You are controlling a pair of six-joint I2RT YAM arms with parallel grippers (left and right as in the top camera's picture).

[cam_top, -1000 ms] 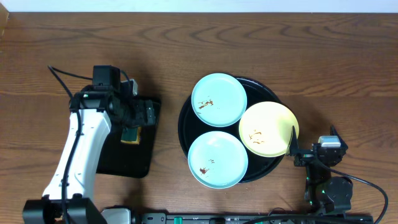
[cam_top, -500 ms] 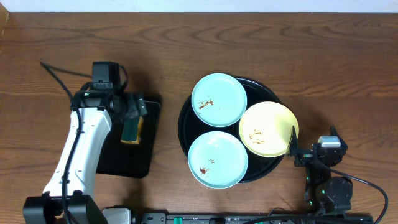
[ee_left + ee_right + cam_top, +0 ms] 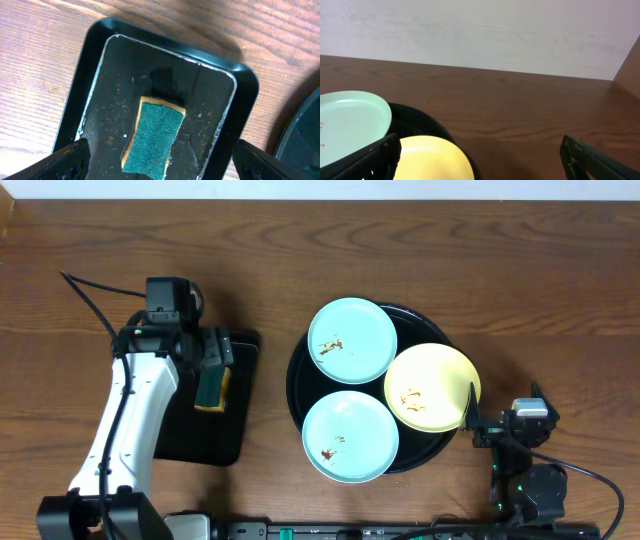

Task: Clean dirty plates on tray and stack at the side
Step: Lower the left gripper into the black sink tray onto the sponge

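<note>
Left gripper [image 3: 160,161]: mine, fingers spread wide and holding nothing, hanging above the sponge [image 3: 152,137].
Right gripper [image 3: 485,160]: also wide apart and empty, parked above the table at the near right, just beside the yellow plate [image 3: 432,387].
Sponge: green face up, on the wet floor of the rectangular tray [image 3: 100,75], left of the plates and well apart from them.
Plates: all three on the round tray [image 3: 294,380], each with brown smears. The far turquoise plate [image 3: 352,340], the near turquoise plate [image 3: 350,436] and the yellow one are crowded edge to edge.
Stack: none yet; I judge the cleaning has not started.
Risk, pickup: the sponge looks soaked and its tray holds water. If I close too high it may slip out, and if I go too deep my fingers could strike the floor or drag the tray along.
Risk, carry: a wet sponge may drip across the wood on the way right.
Risk, wiping: the near turquoise and yellow plates overhang the rim, so pressing down there could tip or slide one off.
Risk, arms: the yellow plate sits close to my right fingers, so a careless reach could knock it.
</note>
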